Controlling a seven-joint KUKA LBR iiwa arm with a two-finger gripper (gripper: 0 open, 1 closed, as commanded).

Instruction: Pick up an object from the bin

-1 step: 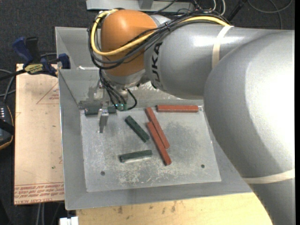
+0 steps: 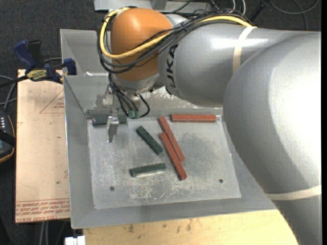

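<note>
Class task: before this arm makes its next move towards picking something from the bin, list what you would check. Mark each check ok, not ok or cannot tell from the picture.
1. Tool inside the bin: ok. The tool is low over the upper left corner of the bin.
2. Something directly under the tool: not ok. Bare floor lies there.
3. A target close by: ok. The upper dark green bar lies just to its right.
4. That bar free of the two long red bars: cannot tell. Its lower end is very close to them.
5. An isolated alternative: ok. The lower dark green bar lies alone.
</note>
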